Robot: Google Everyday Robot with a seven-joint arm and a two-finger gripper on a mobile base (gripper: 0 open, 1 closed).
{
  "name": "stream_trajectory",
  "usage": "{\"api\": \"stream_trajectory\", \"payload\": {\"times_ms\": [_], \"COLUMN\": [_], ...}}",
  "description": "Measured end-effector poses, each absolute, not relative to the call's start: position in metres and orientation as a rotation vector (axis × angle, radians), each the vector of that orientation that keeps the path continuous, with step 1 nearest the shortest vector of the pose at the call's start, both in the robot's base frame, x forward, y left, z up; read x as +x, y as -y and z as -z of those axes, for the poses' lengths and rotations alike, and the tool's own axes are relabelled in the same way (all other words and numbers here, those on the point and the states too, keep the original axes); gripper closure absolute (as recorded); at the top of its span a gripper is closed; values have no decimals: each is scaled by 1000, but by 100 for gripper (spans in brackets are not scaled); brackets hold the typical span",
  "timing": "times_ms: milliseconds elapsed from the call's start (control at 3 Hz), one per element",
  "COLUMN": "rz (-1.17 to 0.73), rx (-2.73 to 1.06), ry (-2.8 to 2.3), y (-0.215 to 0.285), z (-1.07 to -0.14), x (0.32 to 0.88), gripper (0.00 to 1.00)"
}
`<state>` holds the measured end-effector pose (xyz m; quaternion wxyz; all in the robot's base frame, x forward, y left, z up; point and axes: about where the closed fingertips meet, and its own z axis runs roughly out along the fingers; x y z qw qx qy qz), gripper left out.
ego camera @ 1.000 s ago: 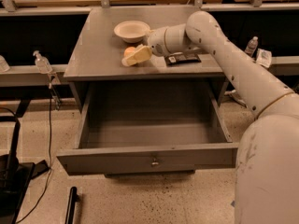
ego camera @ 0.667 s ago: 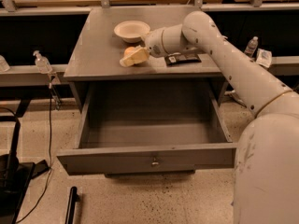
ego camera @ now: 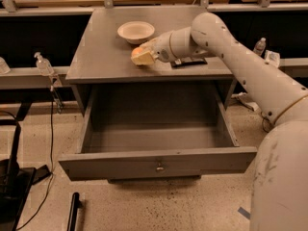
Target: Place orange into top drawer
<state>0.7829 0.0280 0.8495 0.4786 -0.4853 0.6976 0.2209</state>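
The orange lies on the grey cabinet top, mostly hidden behind my gripper, with only a small orange patch showing at the upper left of the gripper's tip. The gripper reaches in from the right, low over the top's front half, right at the orange. The top drawer is pulled wide open below, its inside bare, with a small metal knob at the middle of its front panel.
A shallow cream bowl sits just behind the gripper. A flat black object lies under my arm on the cabinet top. Clear bottles stand at the left and right. Cables and a black stand are on the floor at the left.
The gripper has stayed at the orange, shifting only very slightly. The drawer and the bowl have not moved.
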Motion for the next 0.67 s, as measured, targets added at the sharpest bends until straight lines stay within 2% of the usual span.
{"api": "stream_trajectory", "payload": {"times_ms": [333, 667], "rz": [-538, -529], "rx": [-1134, -1072], "ry": [-1696, -1617], "y": [-11, 7], "z": [-857, -888], "x": [774, 759], "gripper": [84, 100]}}
